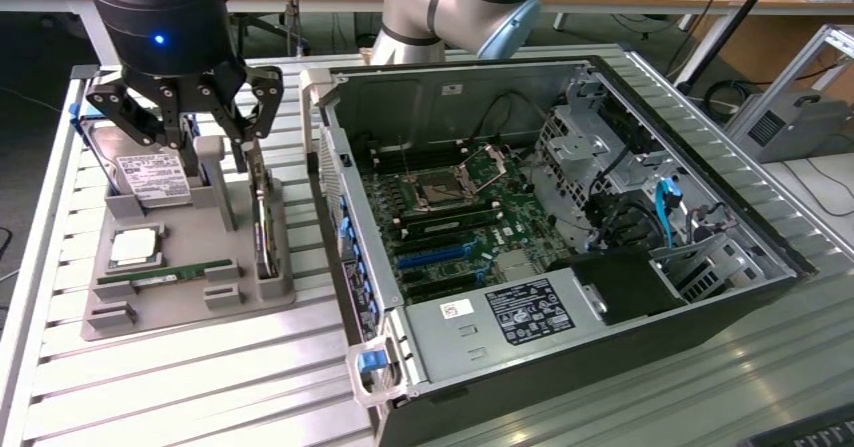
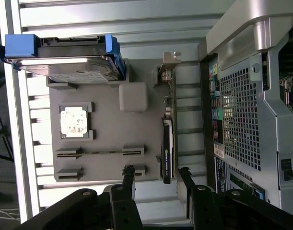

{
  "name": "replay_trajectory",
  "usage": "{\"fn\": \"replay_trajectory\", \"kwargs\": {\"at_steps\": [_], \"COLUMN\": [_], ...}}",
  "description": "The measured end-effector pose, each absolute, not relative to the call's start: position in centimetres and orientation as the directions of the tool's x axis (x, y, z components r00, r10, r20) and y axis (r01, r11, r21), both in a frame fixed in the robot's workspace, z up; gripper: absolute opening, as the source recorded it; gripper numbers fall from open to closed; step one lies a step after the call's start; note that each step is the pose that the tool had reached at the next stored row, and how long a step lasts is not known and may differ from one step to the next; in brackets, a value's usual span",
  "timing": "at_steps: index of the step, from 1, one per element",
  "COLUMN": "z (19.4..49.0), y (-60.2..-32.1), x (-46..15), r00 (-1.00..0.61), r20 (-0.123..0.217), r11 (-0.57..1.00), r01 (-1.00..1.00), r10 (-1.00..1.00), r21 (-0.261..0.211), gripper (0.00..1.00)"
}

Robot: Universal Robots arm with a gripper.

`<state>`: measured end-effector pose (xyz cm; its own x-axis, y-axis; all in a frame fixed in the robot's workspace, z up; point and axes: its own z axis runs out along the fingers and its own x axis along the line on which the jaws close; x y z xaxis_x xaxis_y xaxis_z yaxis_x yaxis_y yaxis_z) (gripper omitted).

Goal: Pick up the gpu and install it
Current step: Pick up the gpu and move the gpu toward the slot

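End effector [image 1: 211, 135] wide and empty, poised over gpu [image 1: 267, 229] standing on edge in grey holder [image 1: 198, 235] beside open computer case [image 1: 400, 97]; pick-up step in hand, likely calling for square descent astride the thin card.

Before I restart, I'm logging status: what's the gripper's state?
Gripper: open, holding nothing, poised above the thin green-and-black gpu card.
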<state>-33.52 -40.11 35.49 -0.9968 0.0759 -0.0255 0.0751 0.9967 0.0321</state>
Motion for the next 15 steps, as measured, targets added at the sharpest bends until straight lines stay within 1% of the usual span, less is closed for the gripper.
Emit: {"fn": "replay_trajectory", "kwargs": {"at_steps": [15], "z": [35.2], "y": [-40.14], "x": [-33.52], "r00": [-0.997], "r20": [-0.026], "r11": [0.997], "r01": [0.075], "r10": [0.076], "r21": [0.031], "gripper": [0.48]}}
